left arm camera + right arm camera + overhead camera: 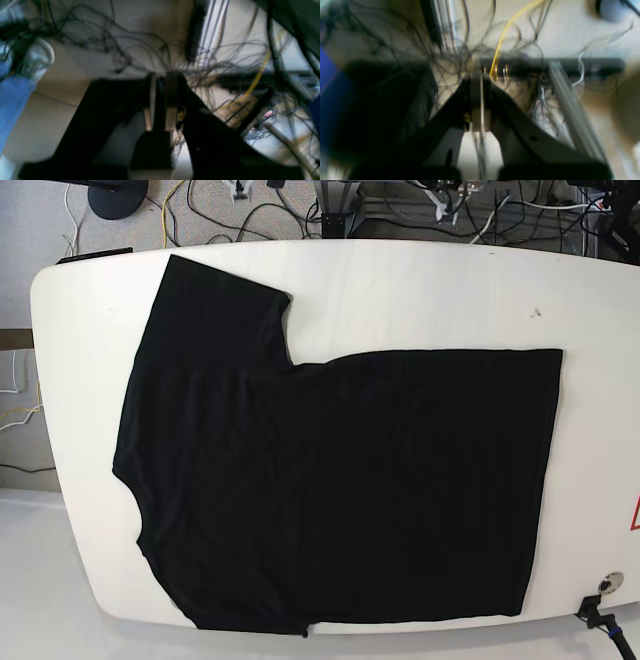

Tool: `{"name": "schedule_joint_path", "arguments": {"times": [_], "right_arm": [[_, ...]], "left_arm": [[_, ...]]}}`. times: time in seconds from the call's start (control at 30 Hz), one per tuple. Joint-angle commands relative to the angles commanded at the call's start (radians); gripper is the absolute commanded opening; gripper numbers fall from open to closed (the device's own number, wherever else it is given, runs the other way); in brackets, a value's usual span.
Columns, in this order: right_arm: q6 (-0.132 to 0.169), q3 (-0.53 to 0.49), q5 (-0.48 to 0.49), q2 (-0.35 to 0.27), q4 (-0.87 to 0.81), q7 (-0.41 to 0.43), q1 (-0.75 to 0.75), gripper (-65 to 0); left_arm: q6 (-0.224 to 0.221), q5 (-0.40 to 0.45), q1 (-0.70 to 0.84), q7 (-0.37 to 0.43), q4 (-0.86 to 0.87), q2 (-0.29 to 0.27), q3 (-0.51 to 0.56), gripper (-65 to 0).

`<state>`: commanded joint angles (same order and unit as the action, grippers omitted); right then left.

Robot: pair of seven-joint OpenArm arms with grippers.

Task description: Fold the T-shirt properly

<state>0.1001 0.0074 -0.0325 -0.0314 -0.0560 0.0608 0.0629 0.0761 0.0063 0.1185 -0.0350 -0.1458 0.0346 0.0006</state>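
Both wrist views are motion-blurred. In the left wrist view the left hand (160, 100) reads as two pale finger strips with a narrow dark gap, black housing cut off at the bottom edge. The right hand (477, 100) shows its pale fingers seemingly pressed together, though blur makes that uncertain. The tangled dark floor cables (140, 47) smear into streaks. In the base view neither hand appears; the white oval bench (400, 290) is clipped at the right edge, and the large plain black short-sleeved T-shirt (340, 480) is wholly in view.

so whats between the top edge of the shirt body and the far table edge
Only bare white table shows there in the base view; the black T-shirt lies flat below it, with its sleeve off to the left.
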Motion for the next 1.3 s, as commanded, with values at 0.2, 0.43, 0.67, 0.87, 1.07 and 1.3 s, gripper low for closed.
{"name": "schedule_joint_path", "arguments": {"times": [0.2, 0.43, 0.67, 0.87, 1.07, 1.3], "right_arm": [[0.037, 0.0, -0.003, 0.001, -0.006, -0.01, 0.038, -65.0], [0.055, 0.005, -0.001, -0.004, -0.085, -0.033, 0.134, -65.0], [0.066, 0.005, 0.005, -0.051, -0.292, -0.055, 0.291, -65.0], [0.056, 0.003, 0.033, -0.116, -0.539, -0.048, 0.473, -65.0], [0.07, 0.012, 0.03, -0.074, -0.419, -0.037, 0.382, -64.8], [0.076, 0.007, 0.046, -0.1, -0.621, -0.039, 0.503, -64.7]], "left_arm": [[0.0, 0.003, 0.062, -0.019, -0.05, 0.002, -0.004, -58.0], [0.007, 0.004, 0.186, -0.038, -0.194, 0.011, -0.006, -58.8], [0.029, -0.03, 0.407, -0.065, -0.466, 0.053, -0.012, -59.6], [0.032, -0.07, 0.659, -0.085, -0.834, 0.11, -0.01, -59.7], [0.065, -0.082, 0.55, 0.006, -0.65, 0.096, -0.008, -58.6], [0.071, -0.083, 0.676, 0.014, -0.859, 0.106, -0.012, -58.4]]}}
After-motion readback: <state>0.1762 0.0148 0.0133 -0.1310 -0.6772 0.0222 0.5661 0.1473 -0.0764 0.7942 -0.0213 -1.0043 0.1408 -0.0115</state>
